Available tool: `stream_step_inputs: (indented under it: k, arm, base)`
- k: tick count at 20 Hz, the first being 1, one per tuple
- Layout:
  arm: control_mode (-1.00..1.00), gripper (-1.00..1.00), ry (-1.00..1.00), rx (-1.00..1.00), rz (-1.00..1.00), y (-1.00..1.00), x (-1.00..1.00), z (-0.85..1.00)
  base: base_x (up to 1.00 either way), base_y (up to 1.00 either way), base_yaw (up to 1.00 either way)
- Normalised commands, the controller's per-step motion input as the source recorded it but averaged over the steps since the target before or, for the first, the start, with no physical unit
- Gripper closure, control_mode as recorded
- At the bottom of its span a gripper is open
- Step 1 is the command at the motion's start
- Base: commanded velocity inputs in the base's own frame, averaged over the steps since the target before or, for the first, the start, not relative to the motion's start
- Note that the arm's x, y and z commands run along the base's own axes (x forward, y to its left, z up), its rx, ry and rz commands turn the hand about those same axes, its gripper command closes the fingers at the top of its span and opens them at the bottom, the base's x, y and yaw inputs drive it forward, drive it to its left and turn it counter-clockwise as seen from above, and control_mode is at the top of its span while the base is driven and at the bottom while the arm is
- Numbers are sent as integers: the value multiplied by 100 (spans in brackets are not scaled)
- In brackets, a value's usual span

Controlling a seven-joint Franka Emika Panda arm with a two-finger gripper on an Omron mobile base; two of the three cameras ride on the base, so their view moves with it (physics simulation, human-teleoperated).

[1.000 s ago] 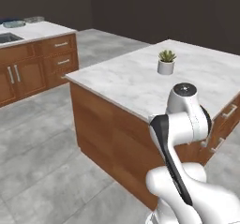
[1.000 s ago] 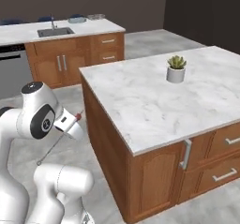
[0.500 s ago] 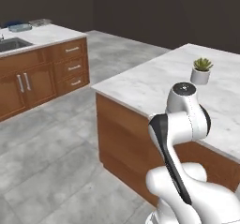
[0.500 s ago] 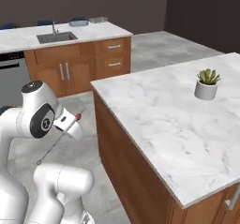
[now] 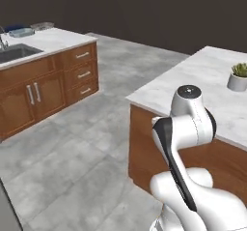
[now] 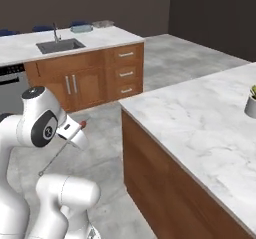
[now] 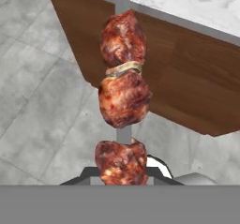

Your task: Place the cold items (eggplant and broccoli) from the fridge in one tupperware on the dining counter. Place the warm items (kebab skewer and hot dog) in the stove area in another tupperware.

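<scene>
The arm is built of smooth, glossy white shells, rounded like fat tubes and swelling into bulbous housings at each joint. In the left base view a dark grey band runs along the side of the upper link, at about 7 o'clock from a domed white cap whose flat top is a dark grey disc. In the right base view the joint housing at 9 o'clock carries a round dark face with small pale marks, and a short white boxy piece juts beside it.
</scene>
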Motion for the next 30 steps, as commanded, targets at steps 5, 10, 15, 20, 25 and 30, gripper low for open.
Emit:
stream_step_inputs:
  k: [5, 10, 15, 20, 25, 30]
  arm:
    - [100, 100, 0, 0, 0, 0, 0, 0]
    - [100, 100, 0, 0, 0, 0, 0, 0]
    - [100, 100, 0, 0, 0, 0, 0, 0]
    - [100, 100, 0, 0, 0, 0, 0, 0]
    - [100, 100, 0, 0, 0, 0, 0, 0]
    - [100, 100, 0, 0, 0, 0, 0, 0]
  base:
    - [64, 100, -31]
    - [82, 100, -22]
    - [70, 100, -26]
    - [62, 100, -40]
    - [70, 100, -46]
    - [88, 100, -47]
